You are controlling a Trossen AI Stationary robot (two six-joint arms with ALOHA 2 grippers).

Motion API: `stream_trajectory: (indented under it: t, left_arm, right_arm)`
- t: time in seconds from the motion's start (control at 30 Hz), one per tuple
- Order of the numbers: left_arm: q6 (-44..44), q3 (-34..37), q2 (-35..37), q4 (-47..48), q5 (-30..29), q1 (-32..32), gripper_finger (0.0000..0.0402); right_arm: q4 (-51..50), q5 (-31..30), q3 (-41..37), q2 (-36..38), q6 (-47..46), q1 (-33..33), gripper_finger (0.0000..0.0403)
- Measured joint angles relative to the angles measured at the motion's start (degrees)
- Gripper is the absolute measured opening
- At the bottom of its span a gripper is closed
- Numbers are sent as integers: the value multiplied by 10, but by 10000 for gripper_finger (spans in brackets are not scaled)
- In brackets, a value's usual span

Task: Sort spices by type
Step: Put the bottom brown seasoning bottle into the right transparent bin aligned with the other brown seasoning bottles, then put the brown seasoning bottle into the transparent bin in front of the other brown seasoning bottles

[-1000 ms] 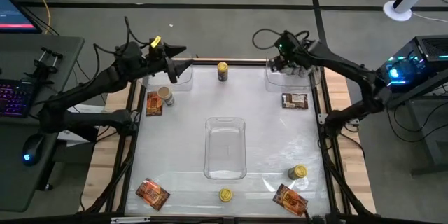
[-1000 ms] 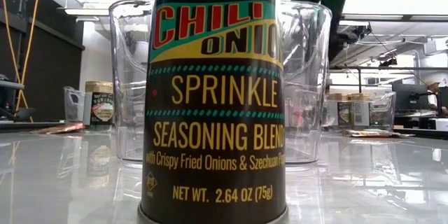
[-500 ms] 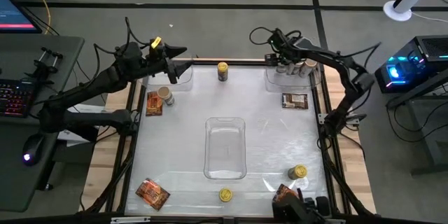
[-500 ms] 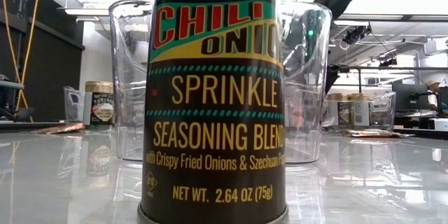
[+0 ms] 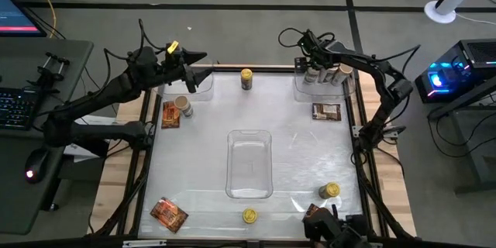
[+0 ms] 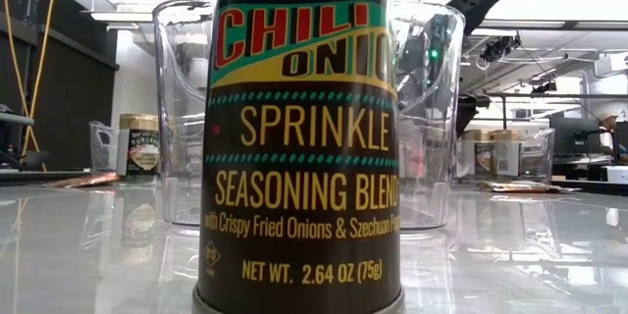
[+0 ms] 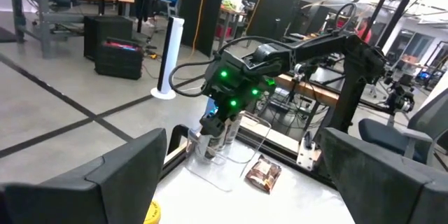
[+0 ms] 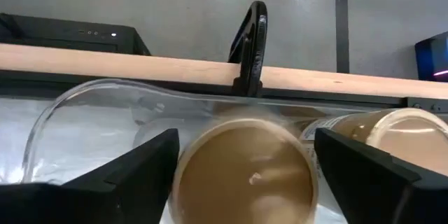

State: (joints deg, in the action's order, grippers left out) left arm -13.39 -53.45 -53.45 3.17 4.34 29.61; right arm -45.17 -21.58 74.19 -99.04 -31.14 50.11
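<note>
Beige-lidded jars (image 5: 324, 75) stand in the clear tray (image 5: 304, 89) at the tabletop's (image 5: 294, 147) far right corner; we see the right end effector (image 8: 241, 182), fingers apart, over one jar. Left end effector (image 5: 203, 75), also apart, waits above the far left corner.

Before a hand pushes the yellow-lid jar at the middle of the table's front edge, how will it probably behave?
The yellow-lid jar stands upright, tall and narrow in the low view, so a push near its lid would probably tip it. Being round, it may then roll. The table looks glossy, so a low push likely slides it.
</note>
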Motion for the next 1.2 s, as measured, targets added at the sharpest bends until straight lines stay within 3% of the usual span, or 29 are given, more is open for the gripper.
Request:
stream_trajectory:
  t: [0.53,0.77,1.03,1.13,1.2]
  left_arm:
    - [0,0,0,0,0,0,366]
    - [16,0,4,0,44,0,366]
    - [-22,0,48,15,90,0,366]
    - [-50,0,67,83,82,0,366]
    - [-84,0,75,162,44,-1,366]
  right_arm:
    - [13,-20,0,31,31,2,337]
    - [20,-25,0,77,31,5,338]
    - [164,149,0,116,0,-55,338]
    - [230,172,0,116,9,-103,338]
    - [252,173,0,116,22,-131,338]
